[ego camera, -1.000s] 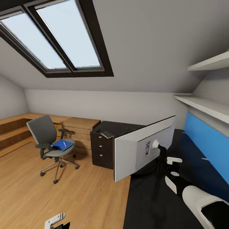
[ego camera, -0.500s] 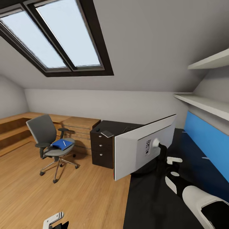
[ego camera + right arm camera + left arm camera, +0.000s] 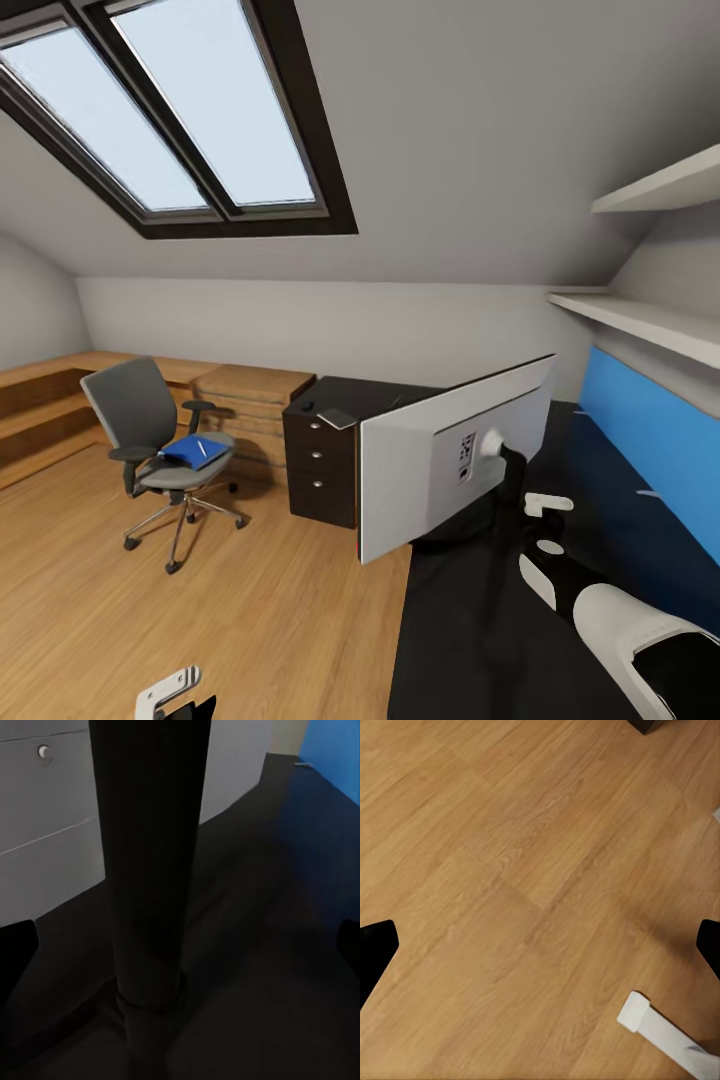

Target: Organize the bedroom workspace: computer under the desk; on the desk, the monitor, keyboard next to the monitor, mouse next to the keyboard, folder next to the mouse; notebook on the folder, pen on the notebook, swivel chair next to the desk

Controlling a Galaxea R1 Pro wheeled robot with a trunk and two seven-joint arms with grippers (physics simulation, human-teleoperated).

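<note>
— How do the jaws stand?
— Both pairs are spread wide, holding nothing. The left gripper [image 3: 540, 945] hangs over bare wood floor [image 3: 510, 870]; the right gripper [image 3: 180, 945] faces the monitor [image 3: 455, 460] stem above the tabletop [image 3: 480, 620].
— And beyond?
— Open floor left of the tabletop's edge. Farther off, the folder [image 3: 192, 453] lies on the swivel chair [image 3: 150, 440], well apart from the drawers.

We see little change over the last second. Our head camera has turned slightly, so the swivel chair [image 3: 160, 440] with the folder [image 3: 193, 453] on its seat, the skylight [image 3: 170, 110] and the desk [image 3: 480, 620] edge sit marginally shifted in frame; the things themselves have not moved. The monitor [image 3: 455, 455] stands as before.
</note>
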